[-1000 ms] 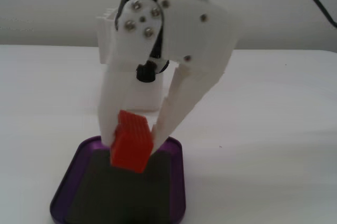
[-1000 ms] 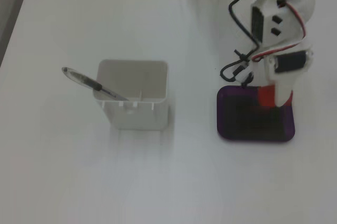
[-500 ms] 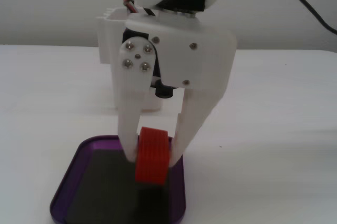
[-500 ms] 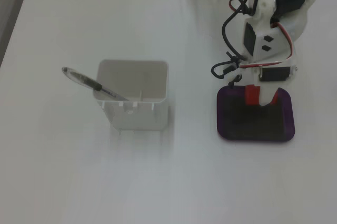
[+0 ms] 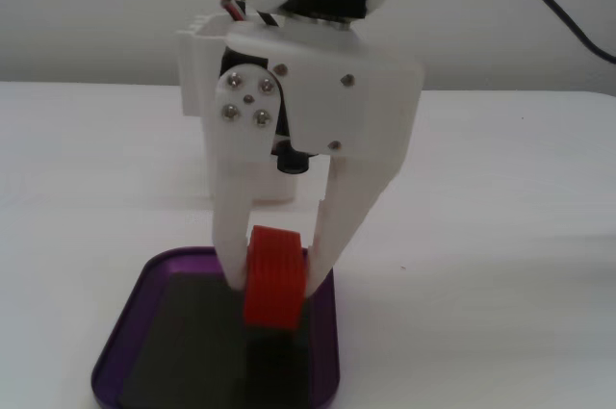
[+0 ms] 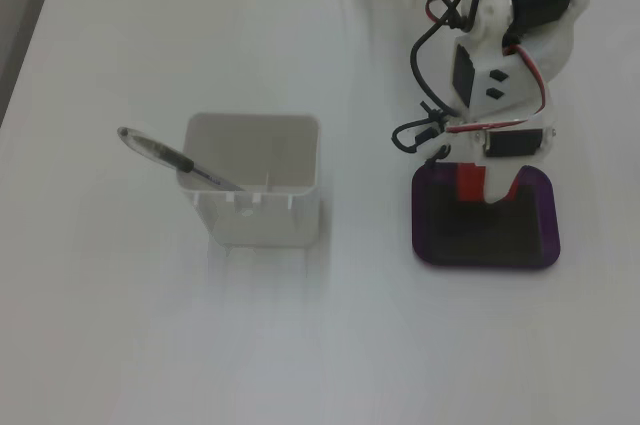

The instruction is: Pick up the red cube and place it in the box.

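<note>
The red cube point(image 5: 274, 279) is clamped between my white gripper's point(image 5: 274, 286) two fingers point(image 5: 228, 245). It hangs low over the dark bottom of the purple box point(image 5: 125, 332), near the box's far rim. I cannot tell whether the cube touches the bottom. In the other fixed view from above, the gripper point(image 6: 487, 188) stands over the far edge of the box point(image 6: 485, 263), and the red cube point(image 6: 466, 180) shows partly under the gripper's body.
A tall white plastic container point(image 6: 258, 207) with a pen point(image 6: 165, 156) leaning in it stands left of the box in a fixed view. It shows partly behind the gripper in the other fixed view point(image 5: 200, 67). Black and red cables point(image 6: 440, 65) hang by the arm.
</note>
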